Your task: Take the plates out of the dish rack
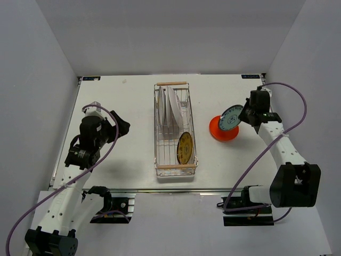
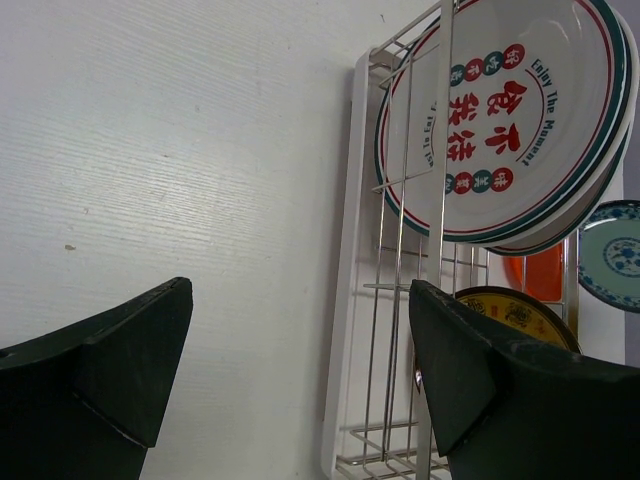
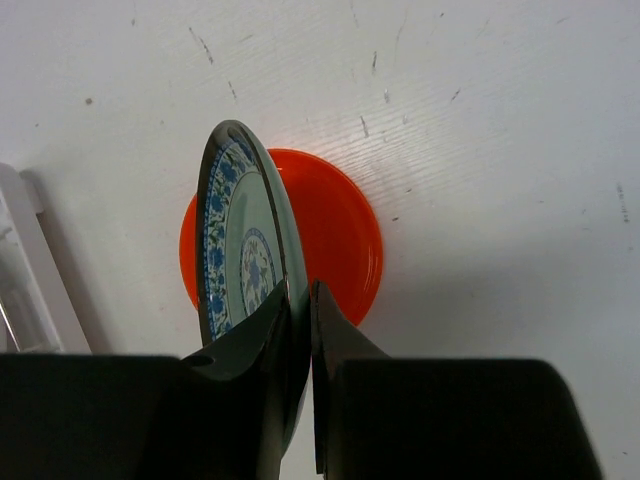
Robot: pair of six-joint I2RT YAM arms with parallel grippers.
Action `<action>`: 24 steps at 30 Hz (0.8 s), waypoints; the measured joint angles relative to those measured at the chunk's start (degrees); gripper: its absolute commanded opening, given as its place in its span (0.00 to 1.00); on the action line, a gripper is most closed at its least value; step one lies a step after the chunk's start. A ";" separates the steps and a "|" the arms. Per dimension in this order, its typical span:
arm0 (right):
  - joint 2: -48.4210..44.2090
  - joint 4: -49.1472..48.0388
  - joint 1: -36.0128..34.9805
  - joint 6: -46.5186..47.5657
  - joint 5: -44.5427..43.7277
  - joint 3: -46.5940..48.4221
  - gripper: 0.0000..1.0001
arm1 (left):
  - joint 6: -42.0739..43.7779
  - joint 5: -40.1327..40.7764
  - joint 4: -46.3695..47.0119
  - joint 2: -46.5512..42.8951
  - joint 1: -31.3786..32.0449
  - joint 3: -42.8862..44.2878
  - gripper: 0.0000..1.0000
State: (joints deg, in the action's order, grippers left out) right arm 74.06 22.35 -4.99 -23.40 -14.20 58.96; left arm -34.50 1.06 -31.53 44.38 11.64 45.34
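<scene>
Right end effector (image 3: 302, 296): clamped on one grey-teal patterned plate (image 3: 240, 250), held on edge over one orange plate (image 3: 345, 240) lying flat, 3 o'clock of dish rack (image 1: 156, 133). Left end effector (image 2: 300, 290): agape, empty, 9 o'clock of rack. In rack: one yellow plate (image 1: 185, 148) at 6 o'clock end, at least two white plates (image 1: 170, 106) toward 12. White desk (image 1: 122, 101), scuffed. Plain pale walls (image 1: 42, 80) on three sides.

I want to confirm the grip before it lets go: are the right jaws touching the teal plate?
Touching. In the right wrist view the right gripper has its jaws shut on the rim of the teal plate, one on each face.
</scene>
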 measured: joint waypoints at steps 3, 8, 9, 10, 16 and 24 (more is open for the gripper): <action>1.73 -3.06 2.19 -0.17 4.92 -2.67 0.00 | 0.20 -0.22 0.22 0.09 0.00 0.00 0.98; 4.26 -6.29 4.37 -0.50 10.19 -5.79 0.00 | 0.42 -0.39 0.31 0.44 0.00 0.00 0.98; 4.90 -6.99 4.70 -0.61 10.97 -6.05 0.00 | 0.50 -0.74 0.28 0.59 0.00 0.00 0.98; 5.62 -7.85 5.22 -0.70 12.02 -6.34 0.00 | 0.59 -1.09 0.28 0.70 0.00 0.00 0.98; 10.23 -11.74 7.63 -1.86 16.52 -7.96 0.15 | 0.74 -1.73 0.22 1.16 0.00 0.02 0.98; 12.15 -13.38 9.09 -2.73 19.45 -8.07 0.51 | 0.90 -1.99 0.22 1.60 0.00 0.02 0.98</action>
State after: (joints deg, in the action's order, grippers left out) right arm 86.21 8.97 4.10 -26.13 5.26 50.89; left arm -33.61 -0.93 -31.31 45.98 11.64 45.36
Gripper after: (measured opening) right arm 0.489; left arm 0.982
